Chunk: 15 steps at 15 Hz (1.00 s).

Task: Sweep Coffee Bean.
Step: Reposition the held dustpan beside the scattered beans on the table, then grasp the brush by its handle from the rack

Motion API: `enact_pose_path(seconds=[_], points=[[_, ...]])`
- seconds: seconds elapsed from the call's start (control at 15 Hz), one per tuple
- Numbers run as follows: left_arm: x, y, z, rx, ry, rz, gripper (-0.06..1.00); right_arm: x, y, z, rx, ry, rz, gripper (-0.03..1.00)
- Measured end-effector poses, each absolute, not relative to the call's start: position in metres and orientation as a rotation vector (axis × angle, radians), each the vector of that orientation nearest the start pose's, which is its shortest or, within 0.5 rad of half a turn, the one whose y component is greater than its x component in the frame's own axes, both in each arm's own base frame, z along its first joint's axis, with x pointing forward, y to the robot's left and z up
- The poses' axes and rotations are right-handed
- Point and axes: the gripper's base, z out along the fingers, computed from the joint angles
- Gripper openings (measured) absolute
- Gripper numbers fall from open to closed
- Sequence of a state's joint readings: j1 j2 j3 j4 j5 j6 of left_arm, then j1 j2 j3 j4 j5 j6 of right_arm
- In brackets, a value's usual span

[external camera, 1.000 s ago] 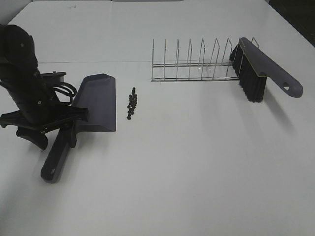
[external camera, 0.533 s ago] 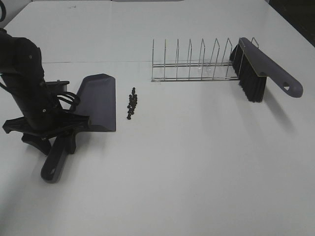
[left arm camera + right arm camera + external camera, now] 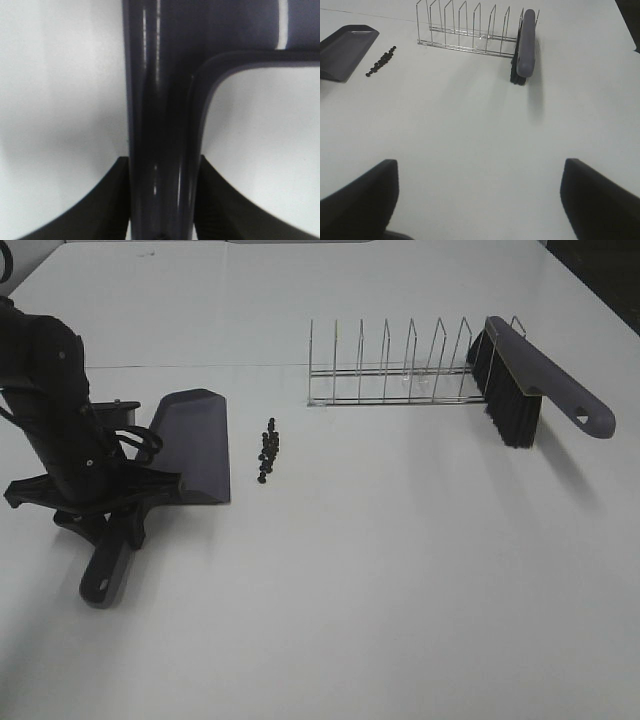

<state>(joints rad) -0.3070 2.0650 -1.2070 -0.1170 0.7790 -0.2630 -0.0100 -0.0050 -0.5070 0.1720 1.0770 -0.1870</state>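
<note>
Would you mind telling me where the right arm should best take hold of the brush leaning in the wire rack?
I would take the brush by its bare handle, which juts clear of the rack. Come from above, fingers straddling the slim back, since the bristles point down.

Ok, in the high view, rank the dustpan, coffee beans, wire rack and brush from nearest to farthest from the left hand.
1. Dustpan: handle gripped in the left hand, far left.
2. Coffee beans: just right of the dustpan's front edge.
3. Wire rack: back, right of centre.
4. Brush: at the rack's right end, farthest.
</note>
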Motion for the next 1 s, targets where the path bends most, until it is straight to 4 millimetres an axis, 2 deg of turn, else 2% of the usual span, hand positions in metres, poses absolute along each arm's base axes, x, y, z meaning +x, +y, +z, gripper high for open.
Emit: enact_pose_path(seconds=[0.27, 0.33, 0.47, 1.0], points=[[0.345, -0.115, 0.160, -0.023, 2.988, -0.170, 0.32, -0.008, 0.014, 0.279, -0.191, 2.029, 0.080, 0.74], [0.344, -0.115, 0.170, -0.021, 2.964, -0.178, 0.32, -0.008, 0.014, 0.279, -0.191, 2.029, 0.079, 0.74], [0.342, -0.114, 0.175, -0.019, 2.956, -0.181, 0.32, -0.008, 0.014, 0.279, -0.191, 2.029, 0.079, 0.74], [0.342, -0.114, 0.175, -0.014, 2.961, -0.179, 0.32, -0.004, 0.013, 0.283, -0.166, 2.018, 0.093, 0.74]])
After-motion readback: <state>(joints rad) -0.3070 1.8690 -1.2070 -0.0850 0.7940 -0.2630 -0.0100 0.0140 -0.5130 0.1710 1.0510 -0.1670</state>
